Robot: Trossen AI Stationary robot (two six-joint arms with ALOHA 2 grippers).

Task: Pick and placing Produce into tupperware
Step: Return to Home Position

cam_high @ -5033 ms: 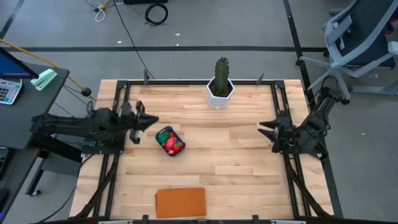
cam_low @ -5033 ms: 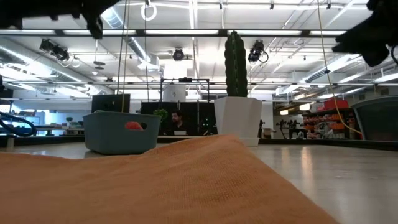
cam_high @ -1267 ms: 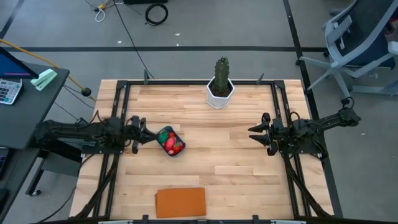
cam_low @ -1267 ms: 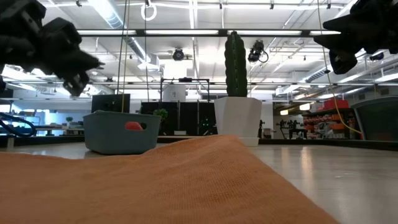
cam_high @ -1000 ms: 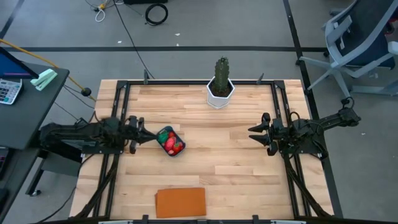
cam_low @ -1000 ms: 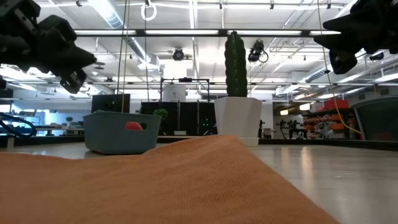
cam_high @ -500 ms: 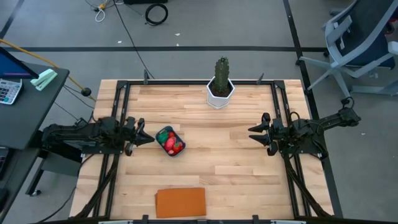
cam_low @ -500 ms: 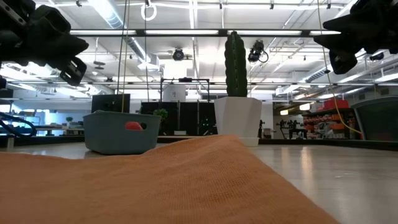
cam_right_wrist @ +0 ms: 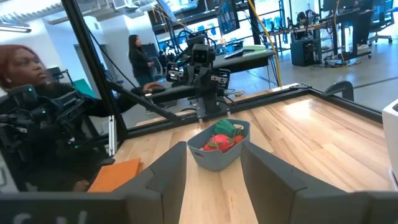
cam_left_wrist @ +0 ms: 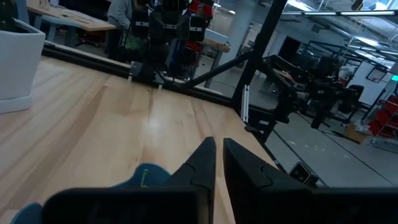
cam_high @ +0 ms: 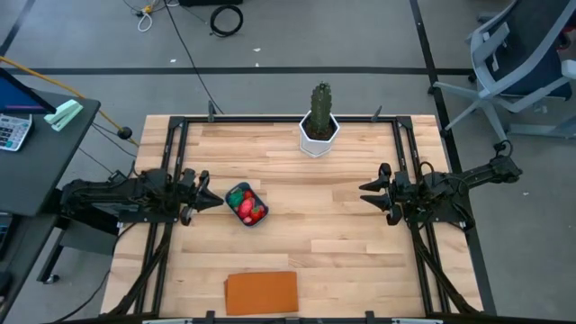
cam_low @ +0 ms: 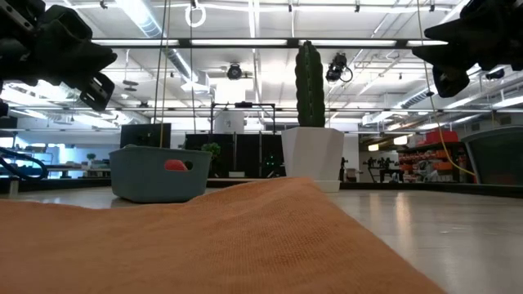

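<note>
Produce inside tupperware.
Left gripper beside the tupperware, jaws narrow and empty; right gripper well apart from it, jaws wide.

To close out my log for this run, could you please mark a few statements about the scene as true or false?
1. The produce lies inside the tupperware. True.
2. The cactus lies tipped over on the orange cloth. False: it stands upright in its white pot at the table's far edge, well away from the cloth at the near edge.
3. The right end effector is open and holds nothing. True.
4. The left end effector grips a piece of produce. False: it is shut on nothing, beside the tupperware.
</note>
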